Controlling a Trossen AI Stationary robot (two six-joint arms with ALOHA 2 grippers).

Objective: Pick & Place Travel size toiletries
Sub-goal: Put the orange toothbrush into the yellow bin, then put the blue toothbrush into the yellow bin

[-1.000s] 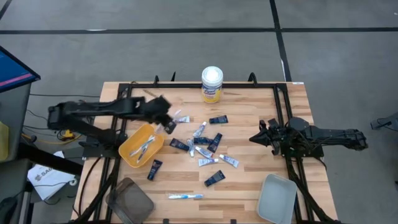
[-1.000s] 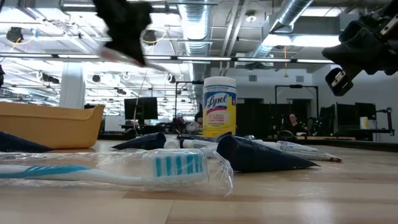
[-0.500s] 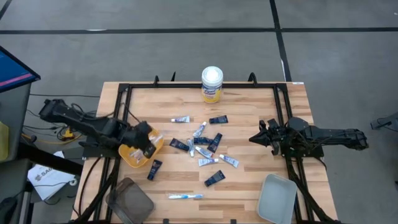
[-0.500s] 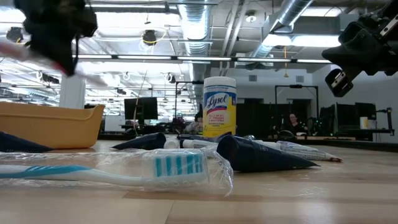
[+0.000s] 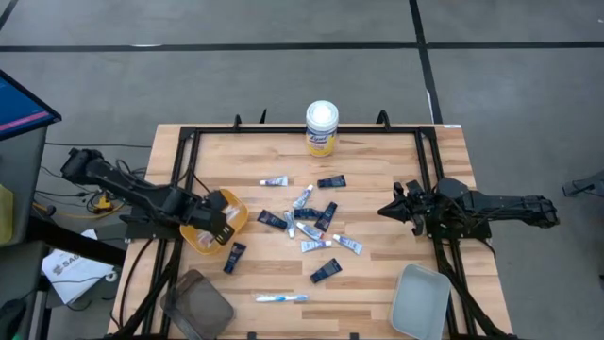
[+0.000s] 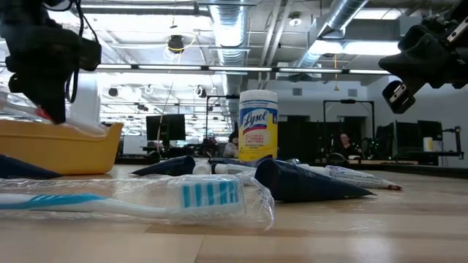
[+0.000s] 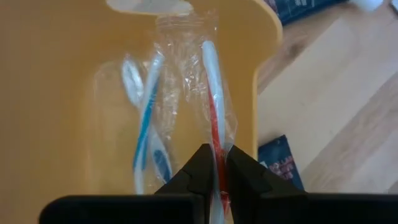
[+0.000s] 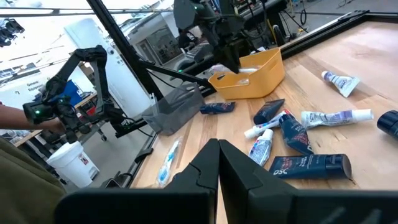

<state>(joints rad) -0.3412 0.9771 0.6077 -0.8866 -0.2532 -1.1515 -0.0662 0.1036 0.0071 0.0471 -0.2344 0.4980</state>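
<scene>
Overhead, the left gripper point(image 5: 219, 219) sits over the yellow bin point(image 5: 236, 210) at the table's left side, while the right gripper point(image 5: 388, 210) hangs closed and empty above the right side, well clear of everything. Most of the small tubes point(image 5: 311, 219) lie scattered mid-table, with a wrapped toothbrush point(image 5: 280, 297) alone near the front edge. The yellow canister point(image 5: 322, 129) stands at the back; a grey bin point(image 5: 421, 299) and a dark bin point(image 5: 196, 304) sit at the front corners.

From table height, the left gripper point(image 6: 44, 109) hangs just above the yellow bin's point(image 6: 69, 147) rim, with a strip of clear wrapper trailing below it. A wrapped toothbrush point(image 6: 146, 199) fills the foreground, a dark tube point(image 6: 307, 183) behind it, and the canister point(image 6: 258, 126) further back.

Through the left wrist camera, the fingers point(image 7: 193, 177) are pinched narrow on a red-and-white wrapped toothbrush point(image 7: 214, 118), which hangs into the yellow bin point(image 7: 62, 93) beside a blue toothbrush point(image 7: 146, 134) already lying there.

The right wrist camera shows its own fingers point(image 8: 199, 171) pressed together on nothing, tubes point(image 8: 292, 134) spread ahead on the wood, and the yellow bin point(image 8: 252, 78) farther off.
</scene>
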